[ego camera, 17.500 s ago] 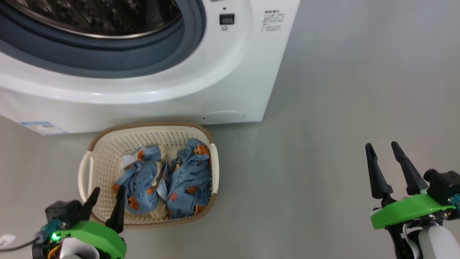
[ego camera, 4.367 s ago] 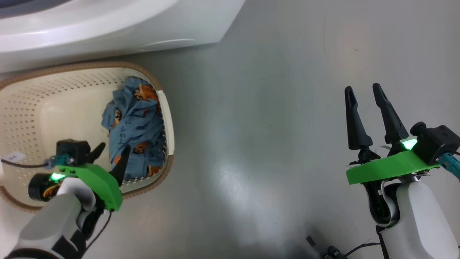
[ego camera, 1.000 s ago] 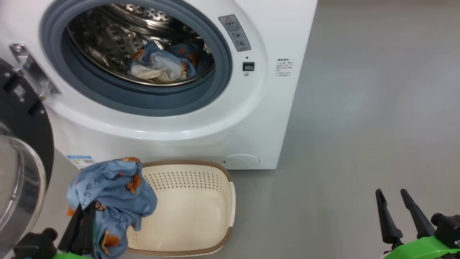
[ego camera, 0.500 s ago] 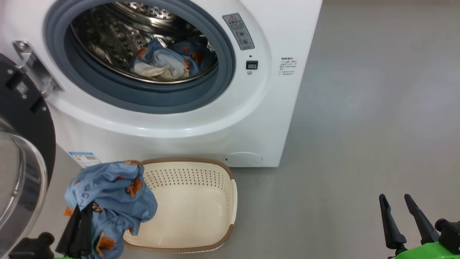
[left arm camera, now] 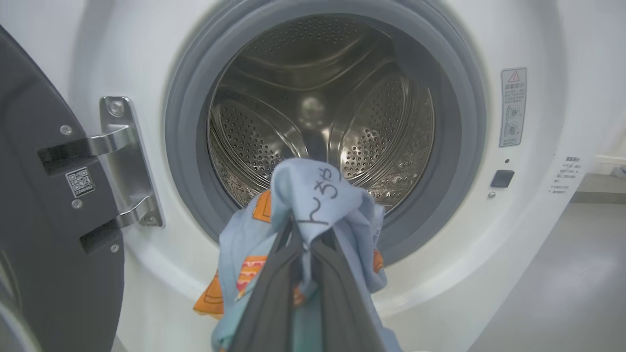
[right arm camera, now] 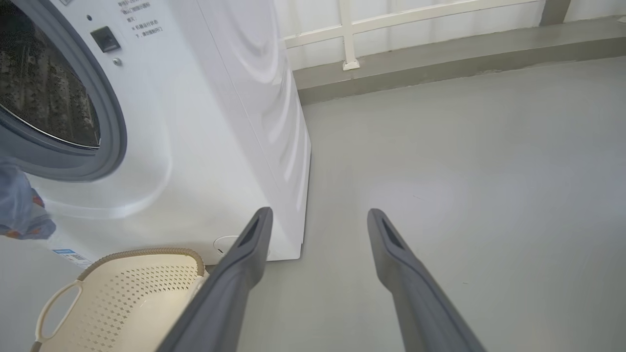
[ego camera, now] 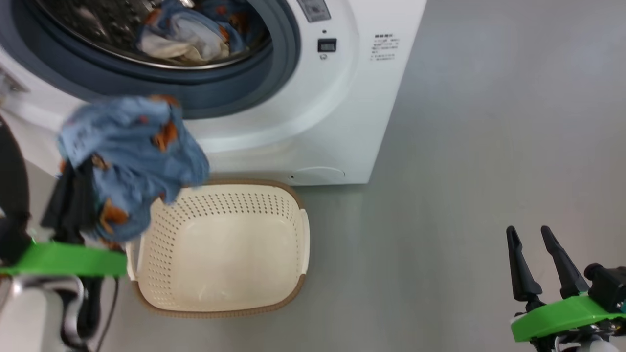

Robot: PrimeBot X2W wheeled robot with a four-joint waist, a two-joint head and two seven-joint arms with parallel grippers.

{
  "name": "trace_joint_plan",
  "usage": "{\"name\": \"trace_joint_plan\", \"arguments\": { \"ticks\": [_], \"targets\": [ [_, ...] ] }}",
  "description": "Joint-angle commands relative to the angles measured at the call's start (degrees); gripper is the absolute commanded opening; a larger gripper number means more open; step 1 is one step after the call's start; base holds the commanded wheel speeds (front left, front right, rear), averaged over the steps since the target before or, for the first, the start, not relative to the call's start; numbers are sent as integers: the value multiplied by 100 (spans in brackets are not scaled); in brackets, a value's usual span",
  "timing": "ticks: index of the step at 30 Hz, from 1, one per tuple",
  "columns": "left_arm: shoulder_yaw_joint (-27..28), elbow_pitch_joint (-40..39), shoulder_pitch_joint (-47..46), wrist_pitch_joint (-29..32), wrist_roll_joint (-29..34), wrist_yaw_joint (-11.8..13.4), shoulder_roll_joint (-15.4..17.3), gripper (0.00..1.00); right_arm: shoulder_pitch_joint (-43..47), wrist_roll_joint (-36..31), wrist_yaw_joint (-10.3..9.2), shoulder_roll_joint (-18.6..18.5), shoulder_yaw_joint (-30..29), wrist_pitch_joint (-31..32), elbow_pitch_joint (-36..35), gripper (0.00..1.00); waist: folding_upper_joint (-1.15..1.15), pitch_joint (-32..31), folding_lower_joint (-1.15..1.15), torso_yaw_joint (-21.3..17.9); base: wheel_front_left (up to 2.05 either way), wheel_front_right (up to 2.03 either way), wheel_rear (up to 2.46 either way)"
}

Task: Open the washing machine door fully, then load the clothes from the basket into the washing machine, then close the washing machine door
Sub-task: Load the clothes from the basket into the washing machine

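Blue bear-print garment point(ego camera: 132, 156) pinched tight in the closed left gripper point(left arm camera: 305, 239), held up just before the washing machine's point(ego camera: 313, 122) open mouth, above the basket's point(ego camera: 161, 234) left edge. Second garment point(ego camera: 186, 39) lying inside the drum point(left arm camera: 318, 122). Door point(left arm camera: 49, 220) swung out left. Right gripper point(ego camera: 528, 230) spread wide over the floor point(ego camera: 464, 146), holding nothing.

In L gripper point(ego camera: 73, 200), clamped: blue bear-print garment point(ego camera: 132, 146), up before washer point(ego camera: 342, 122) seal, over basket point(ego camera: 220, 310) L rim. In drum: 2nd garment point(ego camera: 186, 34). Lower R: R gripper point(ego camera: 530, 233), fingers apart, over floor.
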Motion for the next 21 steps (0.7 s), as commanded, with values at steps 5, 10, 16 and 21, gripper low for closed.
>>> {"name": "trace_joint_plan", "arguments": {
  "ticks": [5, 10, 16, 21],
  "targets": [
    [310, 235, -1058, -37, -105, -9, 338, 0, -301, -83, 7, 71, 159, -44, -142, 100, 0, 552, 0, -350, 0, 0, 0],
    [186, 763, -1958, -37, -152, -9, 550, 0, -514, -99, 7, 174, 194, -44, -166, 100, 0, 858, 0, -534, 0, 0, 0],
    [-48, 1547, -2962, -37, -140, -9, 791, 0, -726, -116, 7, 294, 253, -44, -204, 100, 0, 1190, 0, -773, 0, 0, 0],
    [-331, 2385, -3757, -37, -189, -9, 882, 0, -897, -119, 7, 375, 323, -44, -222, 100, 0, 1477, 0, -942, 0, 0, 0]
  ]
}}
